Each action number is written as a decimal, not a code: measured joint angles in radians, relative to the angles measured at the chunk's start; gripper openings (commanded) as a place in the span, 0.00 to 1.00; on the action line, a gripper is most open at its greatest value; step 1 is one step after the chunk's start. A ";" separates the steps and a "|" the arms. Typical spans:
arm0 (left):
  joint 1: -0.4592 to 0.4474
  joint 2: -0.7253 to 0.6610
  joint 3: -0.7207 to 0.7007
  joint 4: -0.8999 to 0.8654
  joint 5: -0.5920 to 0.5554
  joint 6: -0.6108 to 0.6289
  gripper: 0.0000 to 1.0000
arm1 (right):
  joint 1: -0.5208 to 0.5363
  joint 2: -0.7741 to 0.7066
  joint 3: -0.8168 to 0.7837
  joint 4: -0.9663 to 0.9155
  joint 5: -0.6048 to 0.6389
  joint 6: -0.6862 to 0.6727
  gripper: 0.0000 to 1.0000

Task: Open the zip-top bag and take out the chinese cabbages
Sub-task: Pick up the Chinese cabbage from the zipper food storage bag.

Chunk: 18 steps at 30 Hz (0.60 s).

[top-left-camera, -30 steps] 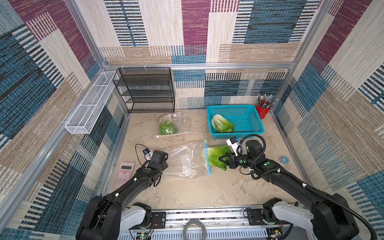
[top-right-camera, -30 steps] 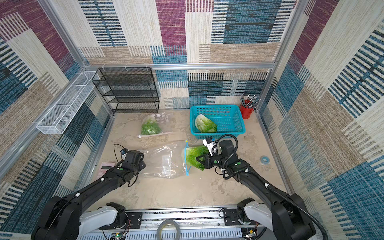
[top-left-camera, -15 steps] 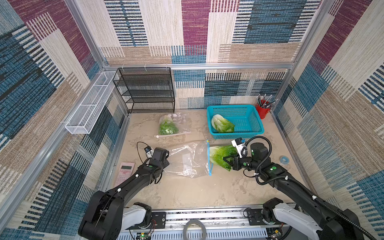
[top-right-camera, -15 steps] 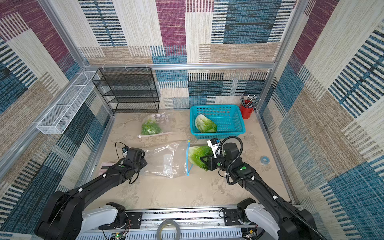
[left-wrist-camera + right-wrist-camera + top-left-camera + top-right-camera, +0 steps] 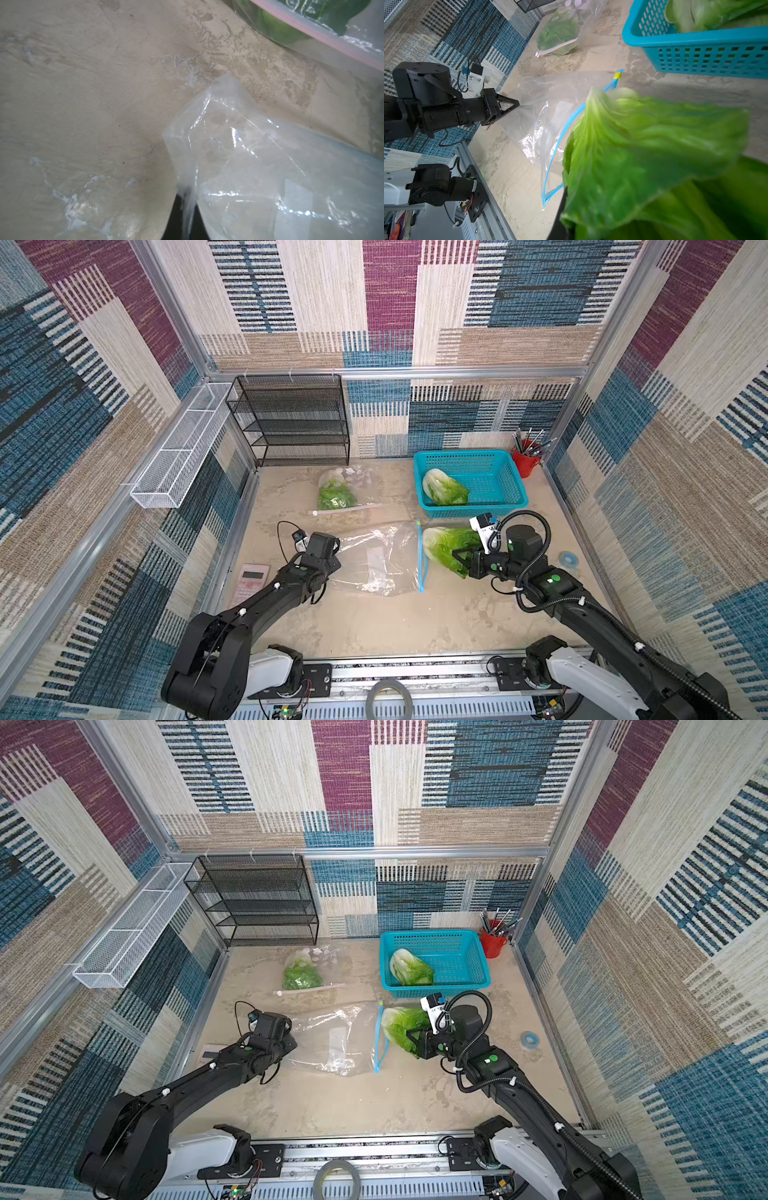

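Note:
The clear zip-top bag (image 5: 378,558) with a blue zip lies flat mid-table, its mouth facing right, in both top views (image 5: 332,1038). My left gripper (image 5: 330,562) is shut on the bag's closed end; the film is pinched between its jaws in the left wrist view (image 5: 188,207). My right gripper (image 5: 461,558) is shut on the leaves of a chinese cabbage (image 5: 442,545), which is just outside the bag's mouth. That cabbage (image 5: 654,155) fills the lower right of the right wrist view. A second cabbage (image 5: 442,489) lies in the blue basket (image 5: 511,472).
Another bag of greens (image 5: 336,493) with a pink zip lies behind. A black wire rack (image 5: 291,418) stands at the back left, a red pen cup (image 5: 524,460) at the back right. A pink calculator (image 5: 251,583) and a blue tape roll (image 5: 566,559) lie near the side walls.
My right gripper has drawn the cabbage a little further right, away from the bag's mouth. My left gripper has kept its hold on the bag's closed end.

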 measured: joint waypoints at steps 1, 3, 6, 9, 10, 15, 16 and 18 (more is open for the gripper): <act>0.000 -0.005 0.000 0.000 0.000 0.003 0.13 | 0.000 -0.002 0.002 -0.002 0.003 -0.002 0.00; 0.000 -0.019 0.000 0.000 0.000 0.006 0.17 | -0.001 -0.008 0.005 -0.010 0.016 -0.007 0.00; 0.000 -0.038 0.000 -0.001 0.000 0.011 0.20 | -0.005 -0.015 0.010 -0.018 0.031 -0.015 0.00; 0.000 -0.052 0.000 -0.003 -0.001 0.014 0.25 | -0.007 -0.023 0.016 -0.032 0.048 -0.017 0.00; 0.000 -0.056 0.000 -0.006 -0.001 0.014 0.26 | -0.007 -0.026 0.017 -0.036 0.054 -0.019 0.00; 0.000 -0.074 0.000 -0.014 -0.001 0.016 0.37 | -0.011 -0.042 0.029 -0.059 0.073 -0.027 0.00; 0.000 -0.078 0.000 -0.014 -0.001 0.018 0.40 | -0.011 -0.046 0.031 -0.061 0.077 -0.027 0.00; 0.000 -0.085 0.000 -0.016 -0.001 0.019 0.47 | -0.011 -0.053 0.034 -0.061 0.081 -0.028 0.00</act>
